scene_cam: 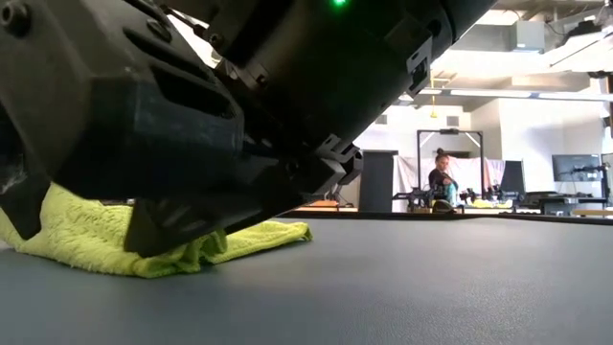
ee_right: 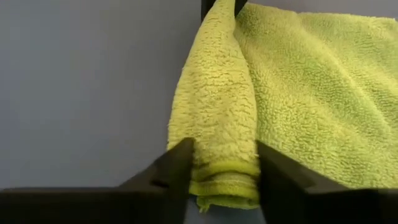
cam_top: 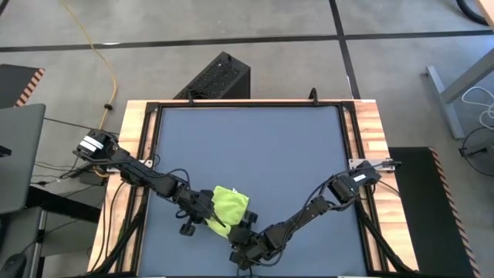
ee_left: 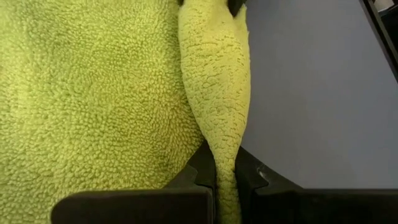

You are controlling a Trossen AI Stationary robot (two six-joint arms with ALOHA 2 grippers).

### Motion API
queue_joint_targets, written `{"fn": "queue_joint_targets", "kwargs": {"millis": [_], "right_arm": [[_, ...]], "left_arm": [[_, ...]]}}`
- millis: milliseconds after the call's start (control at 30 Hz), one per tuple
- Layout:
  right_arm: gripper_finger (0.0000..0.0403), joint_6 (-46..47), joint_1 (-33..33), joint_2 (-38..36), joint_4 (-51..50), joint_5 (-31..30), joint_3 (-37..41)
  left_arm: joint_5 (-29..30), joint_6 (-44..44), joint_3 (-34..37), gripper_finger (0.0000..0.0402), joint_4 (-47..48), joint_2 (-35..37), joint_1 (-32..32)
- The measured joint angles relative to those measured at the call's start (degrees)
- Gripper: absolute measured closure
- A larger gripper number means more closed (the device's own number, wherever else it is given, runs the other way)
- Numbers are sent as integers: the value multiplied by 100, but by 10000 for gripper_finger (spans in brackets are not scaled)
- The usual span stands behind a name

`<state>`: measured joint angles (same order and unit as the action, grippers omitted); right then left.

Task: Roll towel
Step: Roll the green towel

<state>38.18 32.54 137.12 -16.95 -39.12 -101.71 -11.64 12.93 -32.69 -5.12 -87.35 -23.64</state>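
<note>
the small lime-green fluffy towel (cam_top: 226, 203) lies on the dark blue-grey mat (cam_top: 255, 147) near the desk's front edge; the left tool (ee_left: 226, 180) pinches one end of a raised fold; the right tool (ee_right: 224, 165) is closing on the fold's other end, both low over the mat.

towel (cam_top: 228, 205) on mat (cam_top: 255, 147), lower centre of high view; left gripper (cam_top: 207, 218) at its left, right gripper (cam_top: 244, 228) lower right.
</note>
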Motion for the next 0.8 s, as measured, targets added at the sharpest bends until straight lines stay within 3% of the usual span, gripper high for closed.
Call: {"fn": "queue_joint_targets", "kwargs": {"millis": [233, 567, 667, 800], "right_arm": [[376, 243, 10, 0, -118, 37, -110], [369, 877, 160, 2, -1346, -391, -855], [377, 1059, 208, 2, -1205, -350, -868], [377, 1421, 202, -2, -489, 282, -561]], "left_arm": [[8, -12, 0, 402, 2, 0, 0], [47, -105, -11, 402, -46, 0, 2], [46, -156, -11, 402, -42, 0, 2], [-80, -149, -11, 402, -30, 0, 2]]}}
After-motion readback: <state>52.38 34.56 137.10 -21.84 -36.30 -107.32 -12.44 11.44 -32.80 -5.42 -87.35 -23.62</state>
